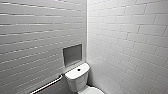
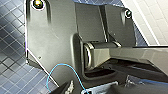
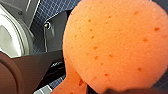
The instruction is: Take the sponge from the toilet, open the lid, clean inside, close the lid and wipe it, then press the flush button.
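The white toilet (image 1: pixel 76 81) stands in the corner, low in the head view. Its flush button (image 1: pixel 79 69) is a small dark dot in the middle of the tank top. Just a sliver of the lid (image 1: pixel 95 91) shows at the picture's lower edge. The orange sponge (image 3: pixel 112 45) looms very close in the right wrist view. My right gripper (image 3: pixel 82 86) is shut on it at its pinched middle. My left gripper is open and holds nothing.
White tiled walls meet in a corner behind the tank. A grey recessed panel (image 1: pixel 72 55) sits in the left wall above it, and a metal grab bar (image 1: pixel 47 86) runs lower on that wall. Blue tiled floor (image 2: pixel 10 32) lies below the left wrist.
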Robot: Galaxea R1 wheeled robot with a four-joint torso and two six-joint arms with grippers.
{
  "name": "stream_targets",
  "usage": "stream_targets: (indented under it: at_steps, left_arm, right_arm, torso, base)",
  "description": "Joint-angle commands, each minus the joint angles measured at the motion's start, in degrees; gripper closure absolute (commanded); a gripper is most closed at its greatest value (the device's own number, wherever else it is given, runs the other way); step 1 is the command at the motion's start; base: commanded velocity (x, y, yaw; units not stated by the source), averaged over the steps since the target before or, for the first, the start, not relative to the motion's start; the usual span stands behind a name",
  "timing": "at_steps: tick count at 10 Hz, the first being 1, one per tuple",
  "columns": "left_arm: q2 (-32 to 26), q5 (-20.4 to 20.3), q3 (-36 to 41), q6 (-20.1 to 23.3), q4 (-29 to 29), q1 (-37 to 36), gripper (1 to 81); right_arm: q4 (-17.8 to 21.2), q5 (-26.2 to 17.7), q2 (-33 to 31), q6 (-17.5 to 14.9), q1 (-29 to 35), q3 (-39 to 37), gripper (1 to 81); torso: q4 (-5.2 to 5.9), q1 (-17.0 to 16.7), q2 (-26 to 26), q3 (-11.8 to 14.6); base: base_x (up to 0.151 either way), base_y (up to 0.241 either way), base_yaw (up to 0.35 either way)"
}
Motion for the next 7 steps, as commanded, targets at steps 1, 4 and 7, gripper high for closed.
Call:
stream_targets:
  at_steps: [1, 4, 7]
  left_arm:
    - [-0.50, 2.88, 0.75, 0.44, 0.05, -3.03, 1.0]
    - [-0.50, 2.89, 0.75, 0.44, 0.14, -3.03, 1.0]
    - [-0.32, 2.88, 0.75, 0.44, 0.14, -3.03, 1.0]
  right_arm:
    - [0.66, -3.07, -0.48, -0.31, 2.27, 0.47, 81.1]
    - [0.66, -3.07, -0.39, -0.31, 2.27, 0.03, 81.1]
    - [0.75, -3.07, -0.04, -0.31, 2.27, -0.85, 81.1]
  torso:
    - [0.00, 0.00, 0.00, 0.00]
    - [0.00, 0.02, 0.02, -0.02]
    - [0.00, 0.05, 0.02, -0.02]
  base:
    - [0.075, 0.000, 0.000]
    - [0.090, 0.000, 0.000]
    - [0.093, 0.000, 0.000]
